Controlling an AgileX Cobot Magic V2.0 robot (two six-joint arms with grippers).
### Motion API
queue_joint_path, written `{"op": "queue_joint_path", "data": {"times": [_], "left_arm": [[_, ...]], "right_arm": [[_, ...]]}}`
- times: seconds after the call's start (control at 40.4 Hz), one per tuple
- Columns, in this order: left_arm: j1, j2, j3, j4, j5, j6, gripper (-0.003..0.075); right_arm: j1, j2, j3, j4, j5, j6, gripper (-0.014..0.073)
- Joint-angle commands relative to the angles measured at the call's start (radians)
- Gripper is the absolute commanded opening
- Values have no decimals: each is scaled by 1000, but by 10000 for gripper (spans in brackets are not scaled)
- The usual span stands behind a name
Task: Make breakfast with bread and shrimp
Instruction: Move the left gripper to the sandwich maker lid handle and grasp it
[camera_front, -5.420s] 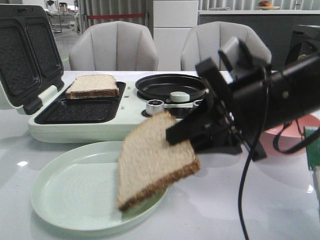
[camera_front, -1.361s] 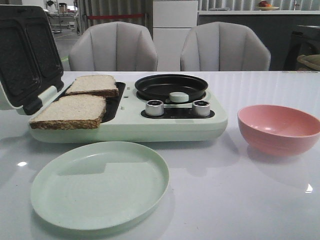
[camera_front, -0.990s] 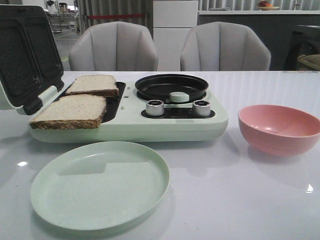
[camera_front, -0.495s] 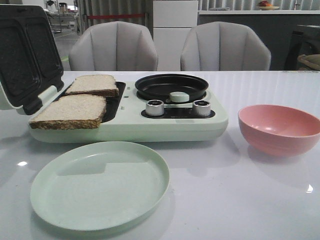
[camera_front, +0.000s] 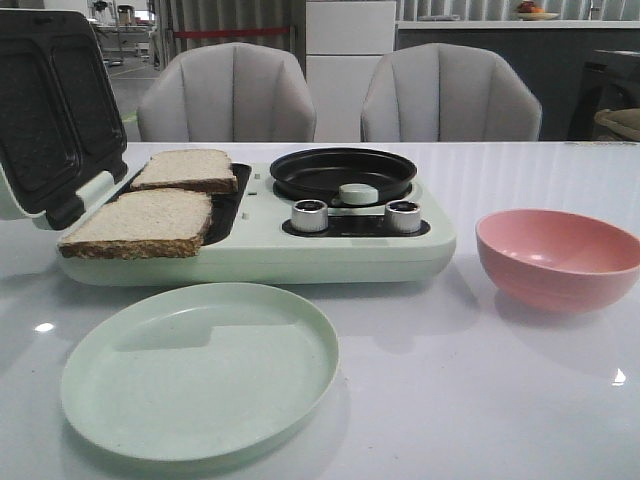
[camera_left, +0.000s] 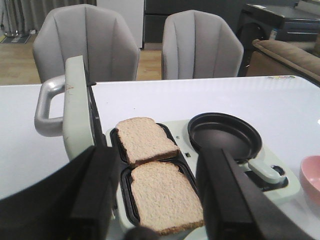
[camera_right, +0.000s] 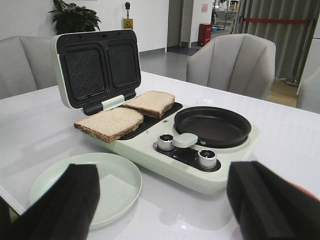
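Two slices of bread lie on the open sandwich maker (camera_front: 330, 250). The far slice (camera_front: 187, 170) sits in the rear cavity. The near slice (camera_front: 140, 222) rests on the front cavity and overhangs its front edge. Both also show in the left wrist view, far slice (camera_left: 145, 141) and near slice (camera_left: 167, 197), and in the right wrist view. My left gripper (camera_left: 157, 160) hangs open above and in front of the slices, holding nothing. My right gripper (camera_right: 167, 192) is open and empty above the table. Neither arm shows in the front view. The shrimp is out of view.
A pale green plate (camera_front: 200, 370) lies in front of the sandwich maker. A pink bowl (camera_front: 558, 258) stands at the right. The appliance carries a round black pan (camera_front: 343, 172), two knobs (camera_front: 310, 214), and a raised lid (camera_front: 50, 110) at the left. Two chairs stand behind the table.
Earlier my right gripper held a bread slice over the plate; that slice now lies on the front cavity and the arm has left the front view. Nothing on the table moved in the last second.
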Motion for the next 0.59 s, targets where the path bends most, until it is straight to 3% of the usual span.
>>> {"op": "queue_joint_path", "data": {"times": [0.0,0.297,0.569], "left_arm": [[35,94,-92,-29,-124,-35,405],[222,326,-313,-161,-24,-38,405],[438,482,-408,-389,40,-28,405]], "right_arm": [[-9,7,-27,16,-42,-8,626],[-9,7,-27,16,-42,-8,626],[-9,7,-27,16,-42,-8,626]]}}
